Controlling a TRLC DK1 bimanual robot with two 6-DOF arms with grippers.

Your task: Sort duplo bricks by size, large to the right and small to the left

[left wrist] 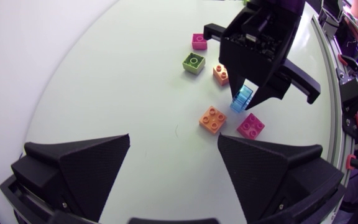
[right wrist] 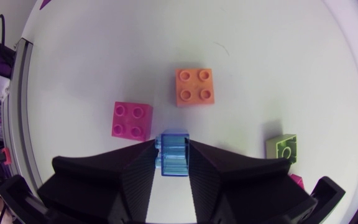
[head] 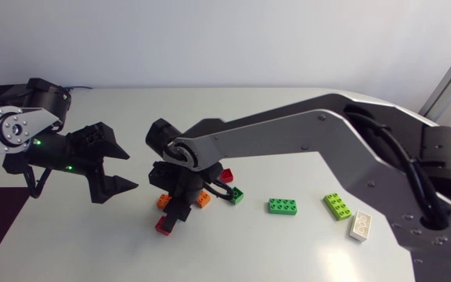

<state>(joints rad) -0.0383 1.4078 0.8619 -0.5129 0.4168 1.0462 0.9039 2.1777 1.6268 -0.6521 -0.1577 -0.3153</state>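
My right gripper (right wrist: 172,145) is shut on a small translucent blue brick (right wrist: 174,157), one finger on each side of it. In the left wrist view this right gripper (left wrist: 244,103) points down at the table with the blue brick (left wrist: 242,99) tilted at its tips. Around it lie small bricks: an orange one (right wrist: 194,86), a pink one (right wrist: 132,121) and a green one (right wrist: 283,148). My left gripper (head: 130,170) hangs open to the left of the cluster, holding nothing. The head view hides the blue brick under the right gripper (head: 177,213).
To the right of the cluster lie three long bricks: green (head: 283,206), lime (head: 337,206) and white (head: 361,225). A second orange brick (left wrist: 220,73) and a second pink one (left wrist: 199,41) sit behind the right gripper. My right arm (head: 288,133) spans the table's middle.
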